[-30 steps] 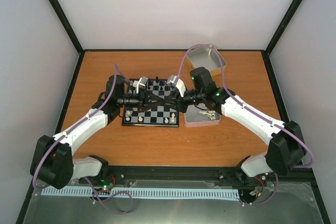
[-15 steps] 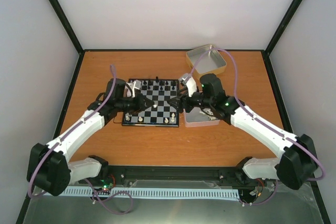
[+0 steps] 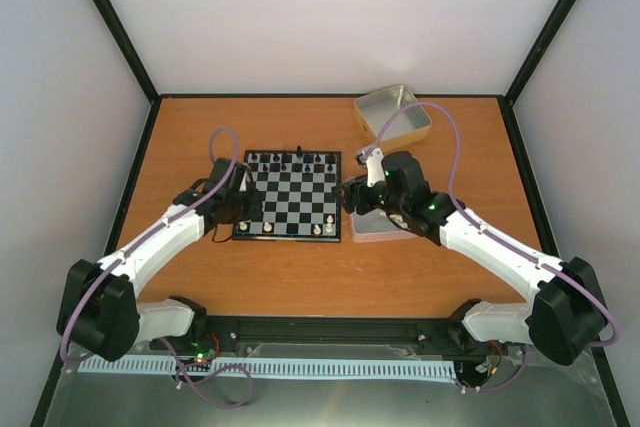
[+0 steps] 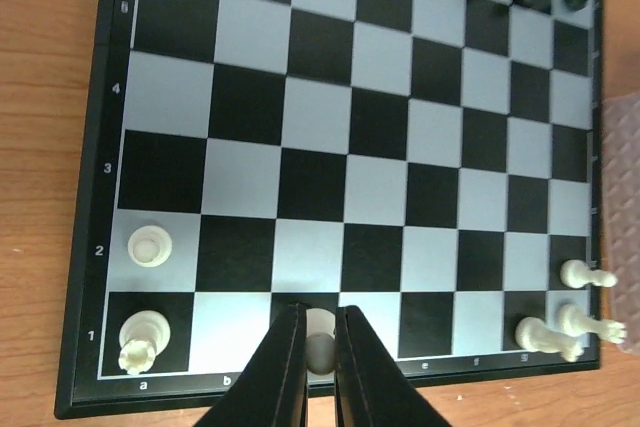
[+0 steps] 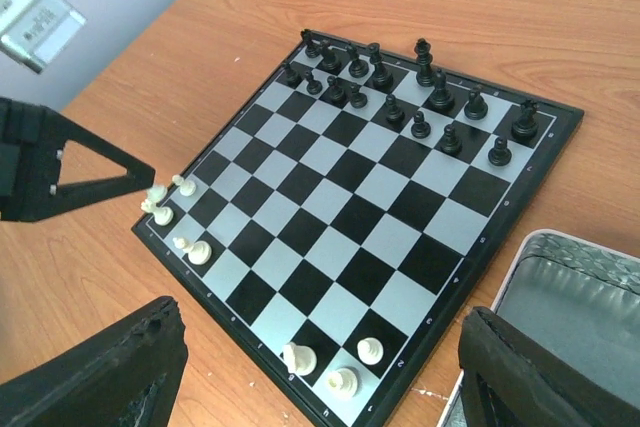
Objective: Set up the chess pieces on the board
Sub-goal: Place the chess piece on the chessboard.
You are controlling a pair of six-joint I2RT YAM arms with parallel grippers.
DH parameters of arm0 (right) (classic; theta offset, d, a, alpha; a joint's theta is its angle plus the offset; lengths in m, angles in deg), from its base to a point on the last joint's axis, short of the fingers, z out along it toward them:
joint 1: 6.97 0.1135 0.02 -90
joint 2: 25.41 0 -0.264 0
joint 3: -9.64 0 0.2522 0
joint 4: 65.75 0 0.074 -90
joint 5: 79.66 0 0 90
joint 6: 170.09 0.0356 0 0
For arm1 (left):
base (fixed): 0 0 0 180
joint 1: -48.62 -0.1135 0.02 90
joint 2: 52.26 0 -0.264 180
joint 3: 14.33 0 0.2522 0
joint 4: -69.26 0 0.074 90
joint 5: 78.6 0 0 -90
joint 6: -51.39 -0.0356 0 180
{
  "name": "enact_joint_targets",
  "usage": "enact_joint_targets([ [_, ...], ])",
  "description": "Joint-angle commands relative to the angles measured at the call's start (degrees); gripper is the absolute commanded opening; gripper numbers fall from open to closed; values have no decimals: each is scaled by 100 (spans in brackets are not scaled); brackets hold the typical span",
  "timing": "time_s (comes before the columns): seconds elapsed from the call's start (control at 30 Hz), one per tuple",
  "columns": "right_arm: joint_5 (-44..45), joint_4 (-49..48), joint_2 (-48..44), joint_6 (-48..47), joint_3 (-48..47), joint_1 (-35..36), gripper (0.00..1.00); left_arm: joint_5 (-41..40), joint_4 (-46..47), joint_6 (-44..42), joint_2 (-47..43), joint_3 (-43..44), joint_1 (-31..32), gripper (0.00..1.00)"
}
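The board (image 3: 290,197) lies mid-table. My left gripper (image 3: 247,209) hovers over its near-left corner, shut on a small cream chess piece (image 4: 320,352). That piece shows as a shaded ball between the fingertips, above a white piece (image 4: 320,324) standing on the first row. More white pieces stand at the near-left corner (image 4: 140,339) and the near-right corner (image 5: 342,380). My right gripper (image 5: 322,372) is wide open at the board's right edge, holding nothing. In the top view the right gripper (image 3: 352,197) sits between the board and a tin.
Black pieces (image 3: 295,158) fill the board's far rows. A shallow metal tin (image 5: 560,287) lies against the board's right side, partly under my right arm. A second tin (image 3: 393,112) sits at the back right. Black frame rails edge the table.
Both grippers met over the middle of the board a second ago. The right one opened and drew back to the right edge. The left one pulled back, still shut, to the near-left corner.
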Motion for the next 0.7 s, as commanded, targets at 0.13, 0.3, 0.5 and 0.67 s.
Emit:
enact_joint_targets([
  [0.13,230,-201,93,88,-32,-15,74,-331,204,-203,629,89,17,1],
  [0.3,248,-168,116,78,-23,-17,74,-345,400,-234,976,52,17,1],
  [0.5,272,-154,116,46,-19,-17,74,-422,507,-274,1248,55,17,1],
  [0.67,276,-135,142,43,-36,-16,74,-526,566,-328,1480,137,13,1],
])
